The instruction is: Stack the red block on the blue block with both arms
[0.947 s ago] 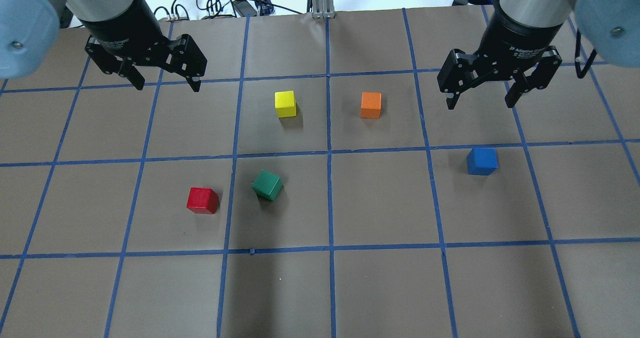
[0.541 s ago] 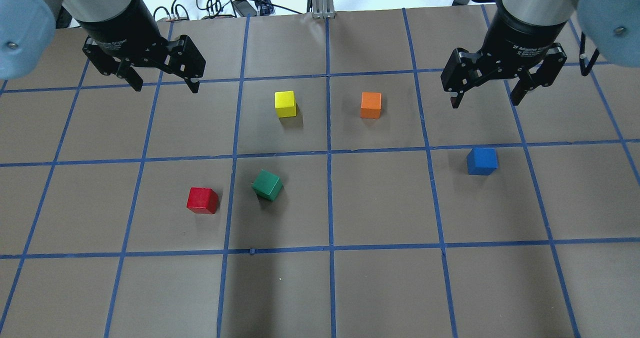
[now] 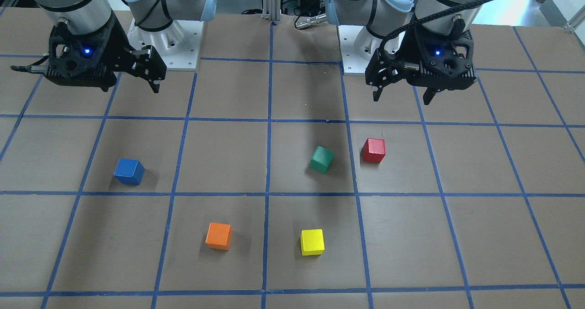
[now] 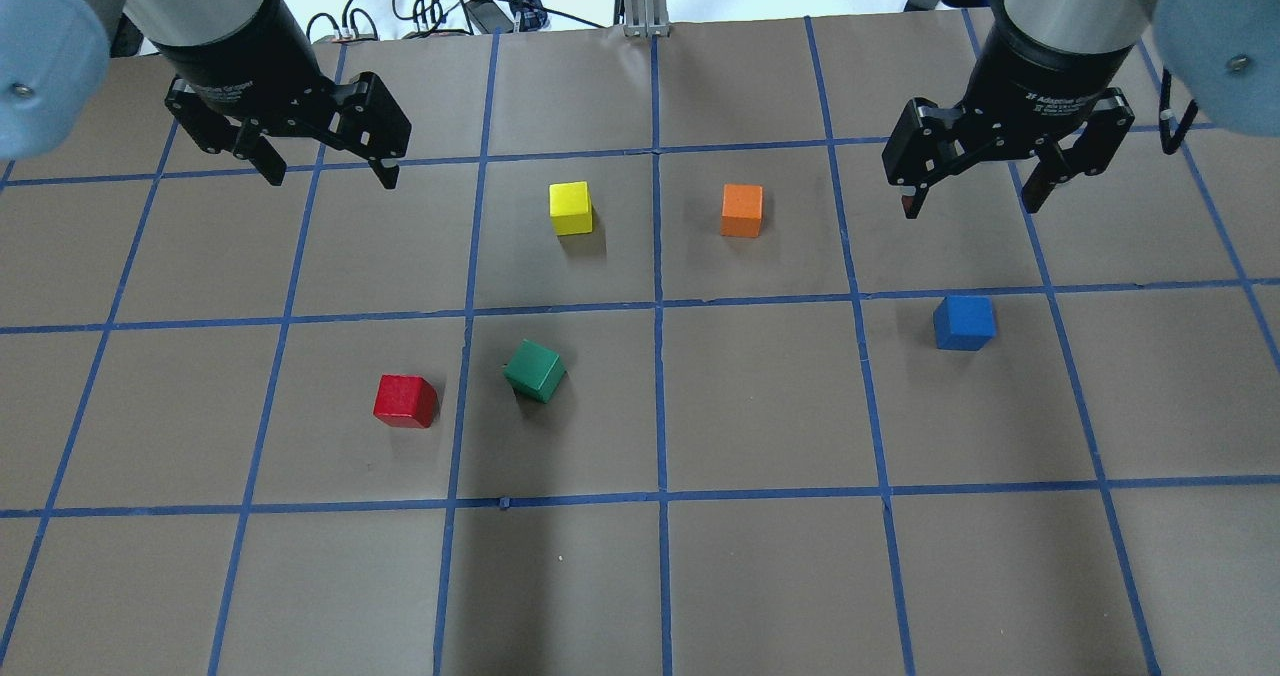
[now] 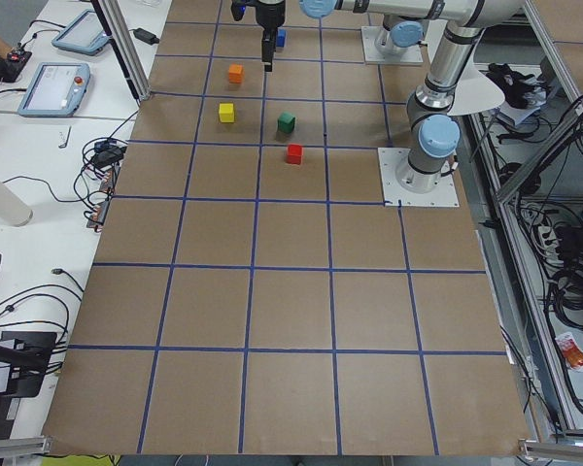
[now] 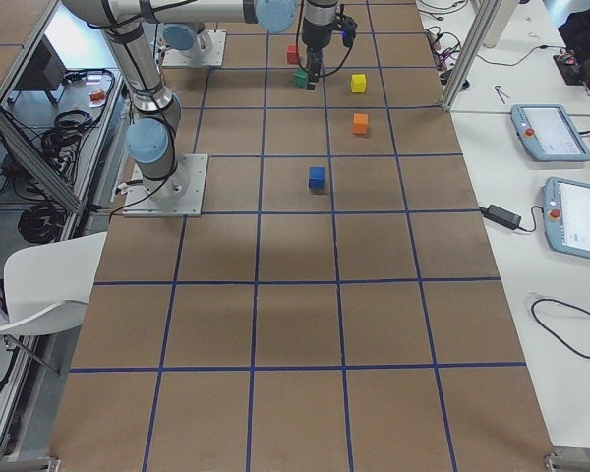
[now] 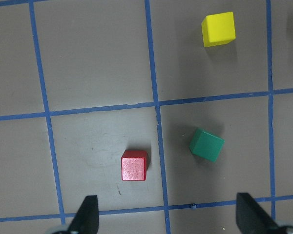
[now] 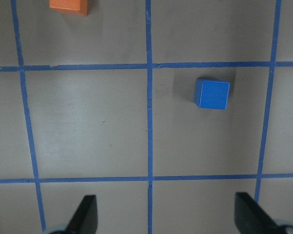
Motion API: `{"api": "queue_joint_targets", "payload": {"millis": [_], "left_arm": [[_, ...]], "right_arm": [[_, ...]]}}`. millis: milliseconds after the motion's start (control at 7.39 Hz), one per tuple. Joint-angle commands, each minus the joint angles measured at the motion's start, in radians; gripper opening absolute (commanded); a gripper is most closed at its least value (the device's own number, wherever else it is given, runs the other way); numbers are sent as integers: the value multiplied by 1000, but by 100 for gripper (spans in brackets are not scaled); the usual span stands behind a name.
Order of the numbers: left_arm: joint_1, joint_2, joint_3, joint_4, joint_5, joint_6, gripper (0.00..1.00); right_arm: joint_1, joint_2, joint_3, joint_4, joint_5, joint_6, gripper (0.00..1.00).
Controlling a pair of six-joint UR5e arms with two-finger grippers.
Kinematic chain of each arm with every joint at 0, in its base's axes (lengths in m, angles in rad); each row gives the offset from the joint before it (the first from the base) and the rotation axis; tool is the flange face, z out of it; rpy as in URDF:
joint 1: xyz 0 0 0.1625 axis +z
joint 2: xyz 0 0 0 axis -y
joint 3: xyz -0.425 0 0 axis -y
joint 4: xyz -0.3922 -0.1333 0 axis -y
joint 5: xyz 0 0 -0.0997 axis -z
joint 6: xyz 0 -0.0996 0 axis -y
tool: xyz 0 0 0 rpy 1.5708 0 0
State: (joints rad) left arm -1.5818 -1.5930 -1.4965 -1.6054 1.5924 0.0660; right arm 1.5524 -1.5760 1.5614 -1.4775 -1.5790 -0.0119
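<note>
The red block (image 4: 405, 400) lies on the brown table, left of centre, and shows in the left wrist view (image 7: 134, 165). The blue block (image 4: 964, 322) lies to the right, also in the right wrist view (image 8: 213, 93). My left gripper (image 4: 330, 174) hangs open and empty above the table, well beyond the red block. My right gripper (image 4: 969, 204) hangs open and empty above the table, just beyond the blue block. The two blocks are far apart.
A green block (image 4: 535, 370) lies tilted just right of the red one. A yellow block (image 4: 571, 208) and an orange block (image 4: 742, 210) lie further out near the middle. Blue tape lines grid the table (image 4: 760, 576). Cables lie past the far edge.
The right gripper has shifted slightly to the right and away. The left gripper has barely moved. No block has moved.
</note>
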Motion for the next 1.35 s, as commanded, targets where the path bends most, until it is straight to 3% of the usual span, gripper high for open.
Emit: {"api": "queue_joint_targets", "payload": {"millis": [0, 406, 677, 1218], "left_arm": [[2, 1, -1, -16, 0, 0, 100], [34, -31, -34, -13, -11, 47, 100], [97, -33, -198, 51, -11, 98, 100], [197, -90, -578, 520, -17, 218, 100]], "right_arm": [[0, 1, -6, -1, 5, 0, 100], [-2, 2, -1, -3, 4, 1, 100], [0, 2, 0, -1, 4, 0, 100], [0, 2, -7, -3, 5, 1, 100]]}}
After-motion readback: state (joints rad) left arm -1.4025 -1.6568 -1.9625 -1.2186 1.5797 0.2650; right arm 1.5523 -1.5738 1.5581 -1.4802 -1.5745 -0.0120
